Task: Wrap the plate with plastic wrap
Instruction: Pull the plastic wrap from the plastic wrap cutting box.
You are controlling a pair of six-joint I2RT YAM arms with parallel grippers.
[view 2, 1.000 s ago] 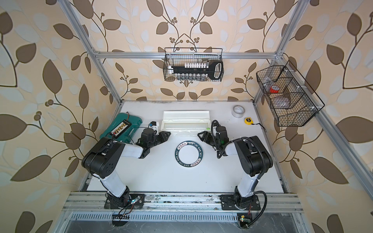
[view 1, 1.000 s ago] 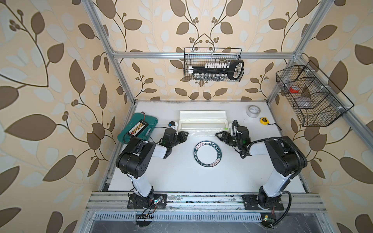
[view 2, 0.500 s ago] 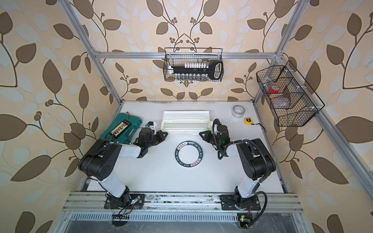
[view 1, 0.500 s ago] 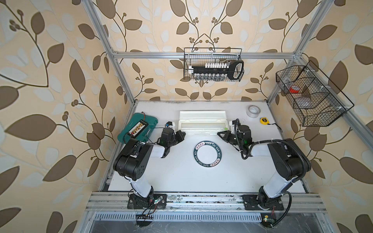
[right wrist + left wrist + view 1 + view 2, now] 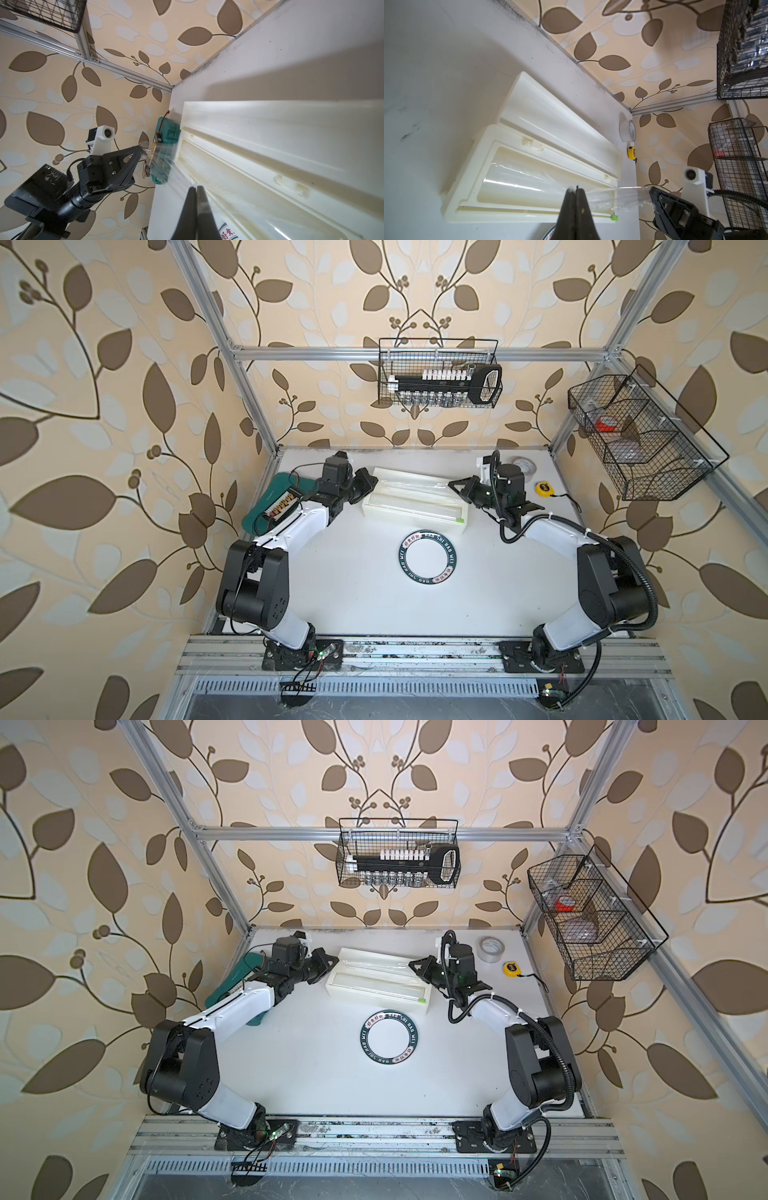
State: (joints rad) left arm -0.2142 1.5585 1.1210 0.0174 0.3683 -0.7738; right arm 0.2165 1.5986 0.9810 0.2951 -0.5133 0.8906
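The plastic wrap (image 5: 623, 197) stretches taut over the open white dispenser box (image 5: 415, 506), its ends pinched between the pressed-together jaws of the left gripper (image 5: 576, 189) and right gripper (image 5: 196, 188). The plate (image 5: 427, 556) lies uncovered on the table (image 5: 353, 580), just beside the box.

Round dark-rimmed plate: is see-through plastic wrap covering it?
No, the round dark-rimmed plate lies bare beside the long white dispenser box.

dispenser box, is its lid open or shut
Open. The dispenser box has its lid lying flipped back, and the plastic wrap roll inside shows.
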